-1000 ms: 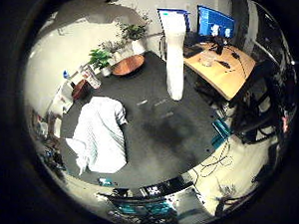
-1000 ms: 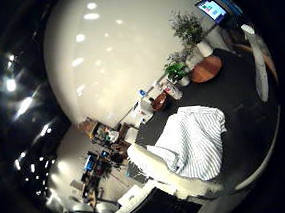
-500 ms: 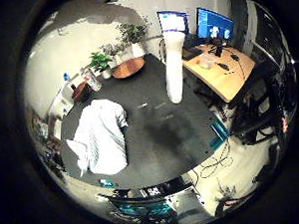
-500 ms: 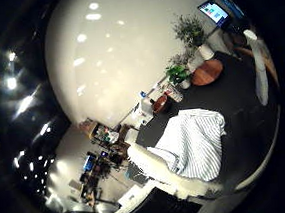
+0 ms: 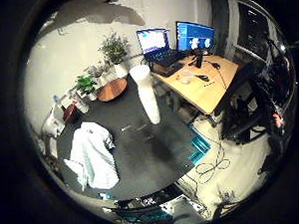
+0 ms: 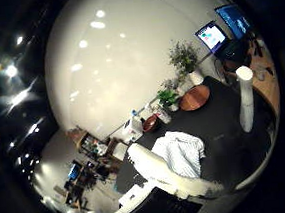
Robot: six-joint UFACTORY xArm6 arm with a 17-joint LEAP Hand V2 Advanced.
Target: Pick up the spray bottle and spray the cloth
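Observation:
A tall white spray bottle (image 5: 145, 92) stands upright on a dark table (image 5: 157, 157); the right thumb side palm view shows it at the table's edge (image 6: 245, 97). A white striped cloth (image 5: 93, 156) lies crumpled on the same table, away from the bottle, and shows in the right thumb side palm view too (image 6: 181, 151). My hand (image 6: 161, 175) is high above the table, far from both. One white finger reaches straight across the right thumb side palm view over the cloth and holds nothing.
A wooden desk (image 5: 196, 79) with monitors and a laptop stands beside the table. Potted plants (image 5: 114, 49) stand by the wall, and a small round wooden tray lies on the dark table. A teal L-shaped piece (image 5: 200, 146) sits on the floor.
The camera has pulled back and turned: table, bottle and cloth look smaller and more of the room shows. The bottle and cloth lie as before.

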